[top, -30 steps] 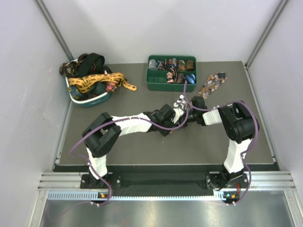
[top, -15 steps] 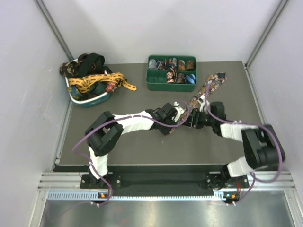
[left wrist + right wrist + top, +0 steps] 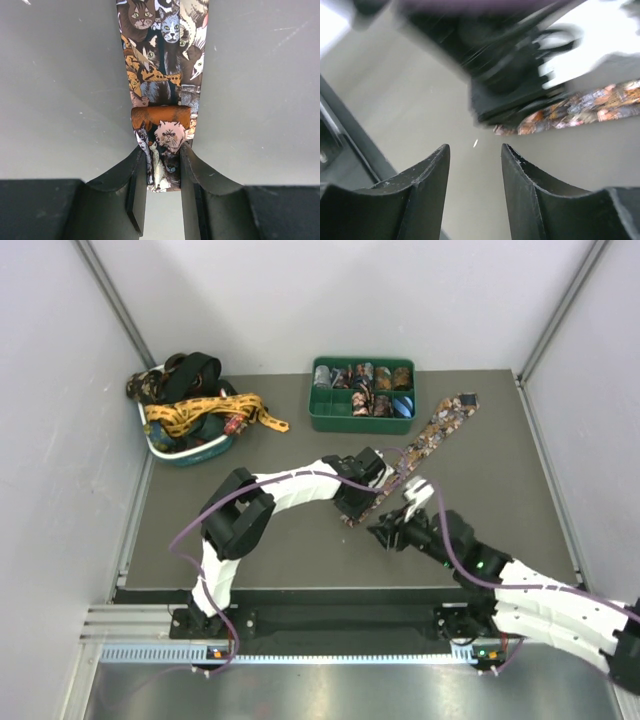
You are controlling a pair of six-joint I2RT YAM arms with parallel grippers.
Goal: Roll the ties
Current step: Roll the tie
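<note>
1. The left gripper pinches the near end of the cat-print tie.
2. The tie lies flat, running diagonally across the grey table toward its far right corner.
3. The right gripper hangs just beside it, jaws apart and empty.

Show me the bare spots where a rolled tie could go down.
Widest bare mat: right of the cat-print tie, out to the mat's right edge. Another patch lies between the basket and the left arm. Crowded: the centre, where the left hand grips the tie's near end and the right hand hovers beside it.
</note>
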